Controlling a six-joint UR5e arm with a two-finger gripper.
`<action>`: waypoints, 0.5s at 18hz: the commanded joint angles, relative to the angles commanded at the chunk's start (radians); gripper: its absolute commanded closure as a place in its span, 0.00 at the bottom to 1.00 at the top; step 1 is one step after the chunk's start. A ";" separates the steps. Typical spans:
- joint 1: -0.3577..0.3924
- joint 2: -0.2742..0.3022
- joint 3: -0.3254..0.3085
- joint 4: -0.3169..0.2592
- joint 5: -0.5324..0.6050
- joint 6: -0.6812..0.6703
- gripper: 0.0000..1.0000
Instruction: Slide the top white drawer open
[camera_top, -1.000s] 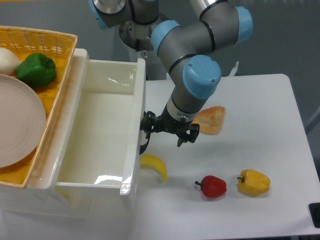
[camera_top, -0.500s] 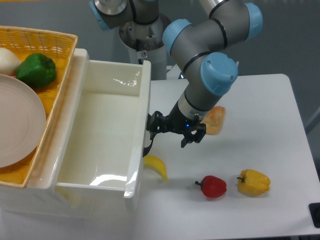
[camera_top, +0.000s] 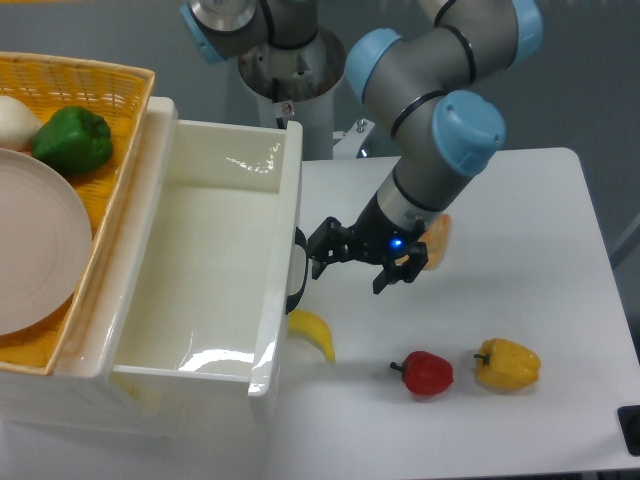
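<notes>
White table (camera_top: 520, 210) carries the top white drawer (camera_top: 215, 270), pulled out; the gripper (camera_top: 352, 262) beside its black handle (camera_top: 294, 272) has jaws apart

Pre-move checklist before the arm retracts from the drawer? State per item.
1. Top drawer slid out, interior visible: ok.
2. Gripper off the black handle, gap visible: ok.
3. Jaws open or shut: open.
4. Banana lies beside the drawer front, below the gripper: not ok if descending.
5. Bread partly hidden behind the wrist: not ok, may get swept.
6. Red pepper and yellow pepper apart from the arm: ok.
</notes>
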 joint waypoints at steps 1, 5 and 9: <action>0.011 0.008 -0.002 0.008 0.001 0.002 0.00; 0.064 0.015 -0.002 0.043 0.009 0.090 0.00; 0.083 0.014 -0.002 0.049 0.096 0.201 0.00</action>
